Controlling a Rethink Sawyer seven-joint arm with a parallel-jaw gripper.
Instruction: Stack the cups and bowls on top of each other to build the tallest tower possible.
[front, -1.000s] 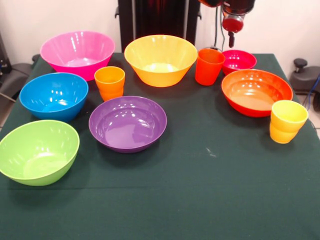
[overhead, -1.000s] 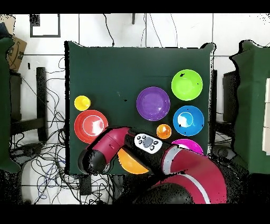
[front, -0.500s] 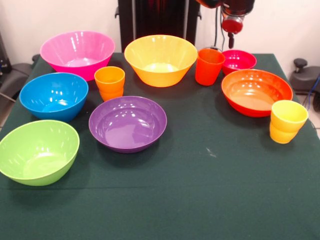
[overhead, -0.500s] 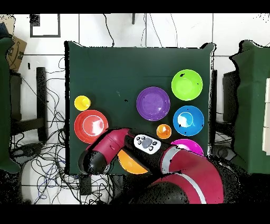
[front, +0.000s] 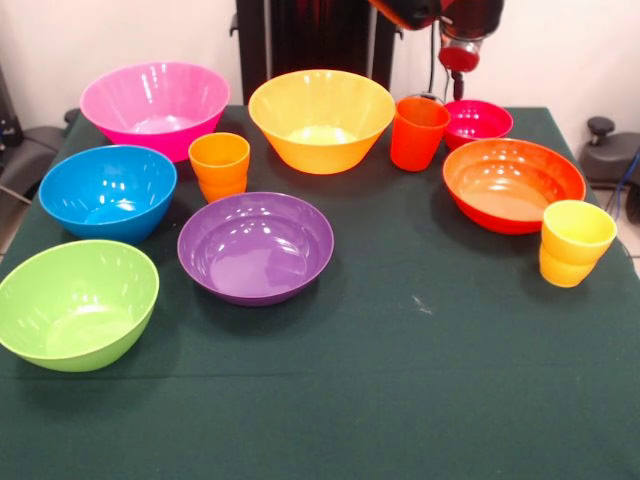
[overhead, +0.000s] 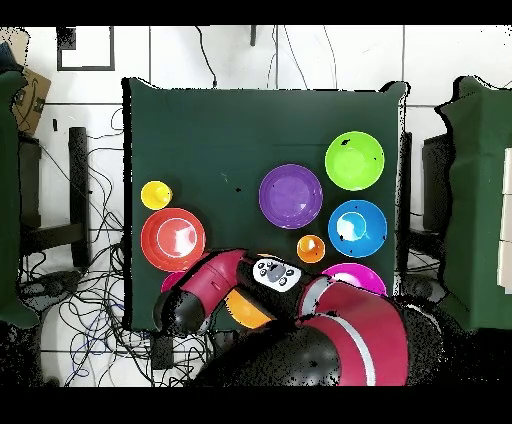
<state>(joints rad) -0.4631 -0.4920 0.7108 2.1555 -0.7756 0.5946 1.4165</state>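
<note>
Every bowl and cup stands alone on the green table (front: 430, 400); no tower shows. Along the far side are the pink bowl (front: 155, 105), yellow bowl (front: 320, 118), red-orange cup (front: 417, 132) and small magenta-red bowl (front: 478, 120). Nearer sit the orange cup (front: 219, 165), blue bowl (front: 107, 190), purple bowl (front: 256, 245), green bowl (front: 75, 300), orange-red bowl (front: 512, 182) and yellow cup (front: 575, 242). My gripper (front: 458, 85) hangs by the magenta-red bowl, holding nothing. In the overhead view the arm (overhead: 215, 285) covers most of the yellow bowl (overhead: 245, 314).
Chairs and cables surround the table in the overhead view. A black chair arm (front: 600, 130) stands off the table's right side in the front view. The wide near strip of cloth holds no objects.
The gripper has come down slightly and shifted a little left in the front view. The arm has uncovered part of the small magenta-red bowl in the overhead view. No bowl or cup moved.
</note>
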